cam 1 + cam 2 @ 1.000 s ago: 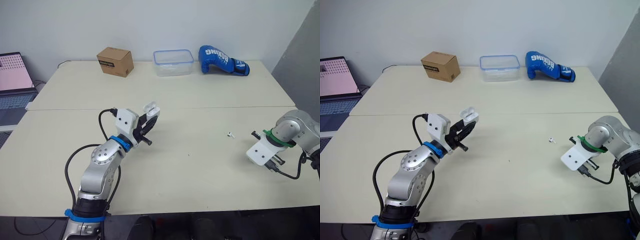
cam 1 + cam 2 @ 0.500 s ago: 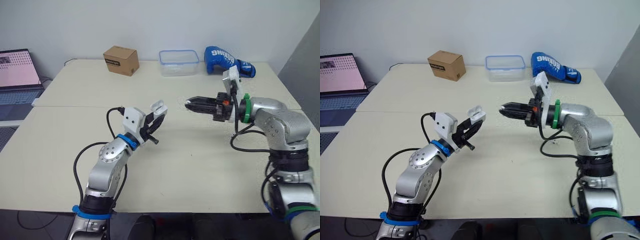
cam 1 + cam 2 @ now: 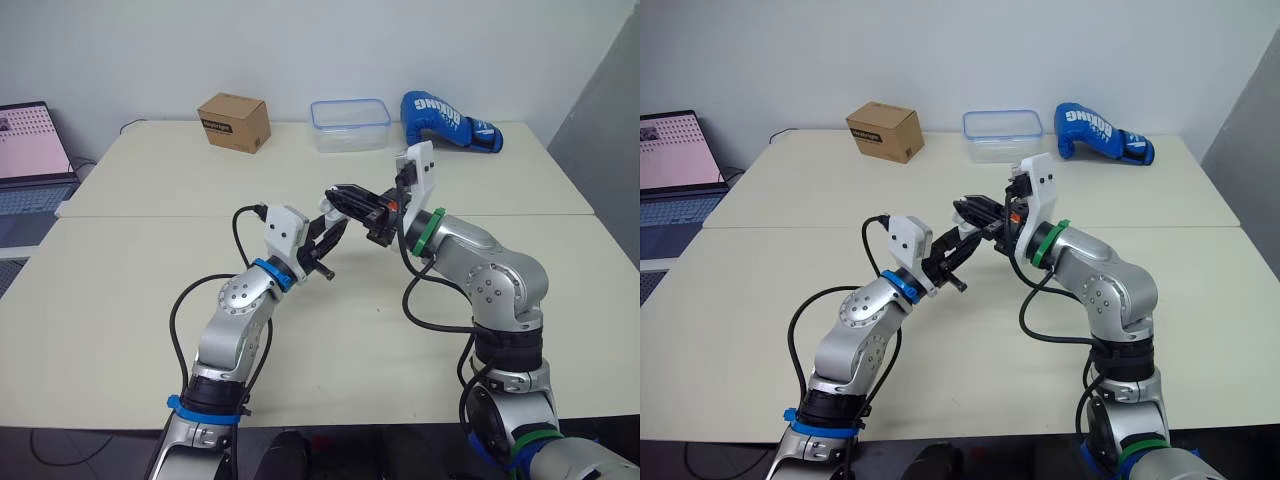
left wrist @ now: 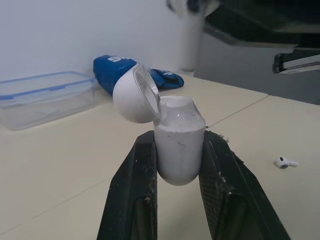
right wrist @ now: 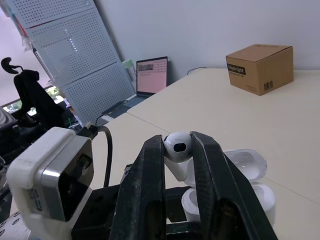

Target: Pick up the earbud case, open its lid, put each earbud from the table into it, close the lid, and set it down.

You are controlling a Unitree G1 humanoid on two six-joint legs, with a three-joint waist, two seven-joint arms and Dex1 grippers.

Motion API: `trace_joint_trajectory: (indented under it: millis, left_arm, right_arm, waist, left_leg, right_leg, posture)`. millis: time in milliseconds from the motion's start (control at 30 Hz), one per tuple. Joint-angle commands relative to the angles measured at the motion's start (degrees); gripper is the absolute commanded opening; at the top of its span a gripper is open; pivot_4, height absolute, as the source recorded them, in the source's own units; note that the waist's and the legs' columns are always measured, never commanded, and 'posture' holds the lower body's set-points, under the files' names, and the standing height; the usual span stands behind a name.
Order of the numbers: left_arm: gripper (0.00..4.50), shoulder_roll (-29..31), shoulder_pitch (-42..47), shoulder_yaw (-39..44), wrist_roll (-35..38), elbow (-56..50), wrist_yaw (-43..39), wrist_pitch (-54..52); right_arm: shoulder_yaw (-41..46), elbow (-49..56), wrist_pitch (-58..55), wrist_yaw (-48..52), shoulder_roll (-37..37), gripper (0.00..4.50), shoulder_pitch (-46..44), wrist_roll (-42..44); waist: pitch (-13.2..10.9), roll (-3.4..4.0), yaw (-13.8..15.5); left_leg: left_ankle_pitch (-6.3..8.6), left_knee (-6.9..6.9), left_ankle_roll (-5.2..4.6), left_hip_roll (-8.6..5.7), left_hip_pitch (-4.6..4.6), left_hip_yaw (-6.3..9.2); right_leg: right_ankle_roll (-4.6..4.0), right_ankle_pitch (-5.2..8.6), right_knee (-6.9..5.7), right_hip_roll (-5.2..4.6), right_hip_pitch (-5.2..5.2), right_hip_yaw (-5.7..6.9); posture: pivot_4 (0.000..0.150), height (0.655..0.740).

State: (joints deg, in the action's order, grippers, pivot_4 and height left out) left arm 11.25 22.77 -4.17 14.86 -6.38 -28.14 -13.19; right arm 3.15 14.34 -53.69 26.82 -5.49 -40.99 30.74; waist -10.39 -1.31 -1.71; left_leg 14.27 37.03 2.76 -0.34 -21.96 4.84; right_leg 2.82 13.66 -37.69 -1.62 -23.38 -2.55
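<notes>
misalignment could drop white earbud (image 5: 176, 147) pinched by right tool (image 3: 338, 193) past open-lidded white earbud case (image 4: 178, 145) clamped in left tool (image 3: 333, 228).

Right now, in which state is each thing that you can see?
earbud case: lid open, clamped by the left gripper
first earbud: pinched by the right gripper, near the case
second earbud: lying on the table
plastic container: lid on
laptop: open, screen lit

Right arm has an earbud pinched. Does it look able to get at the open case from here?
Probably yes. The lid is swung back, the left gripper holds the earbud case with its mouth uncovered, and the right gripper has its earbud close by, nothing between.
</notes>
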Motion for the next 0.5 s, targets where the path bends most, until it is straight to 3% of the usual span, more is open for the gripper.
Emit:
trace_joint_trajectory:
  millis: [33, 500]
  left_arm:
    - [0.74, -0.31, 1.34, 0.17, 0.02, -2.07, 0.21, 1.22]
    - [0.74, -0.43, 1.24, 0.18, 0.47, -3.33, 0.14, 0.82]
  right_arm:
    - [-0.70, -0.04, 1.33, -0.94, -0.53, 0.38, -0.60, 0.09]
    - [-2.48, -2.03, 1.64, -2.39, -1.51, 0.38, 1.03, 0.02]
  waist:
    - [0.00, 0.00, -0.03]
    - [0.00, 0.00, -0.08]
  left_leg:
    - [0.00, 0.00, 0.00, 0.00, 0.00, 0.00]
    - [0.00, -0.03, 0.00, 0.01, 0.00, 0.01]
  right_leg:
    - [0.00, 0.00, 0.00, 0.01, 0.00, 0.00]
    - [0.00, 0.01, 0.02, 0.03, 0.00, 0.00]
  posture:
    - [0.150, 0.7400]
    - [0.150, 0.7400]
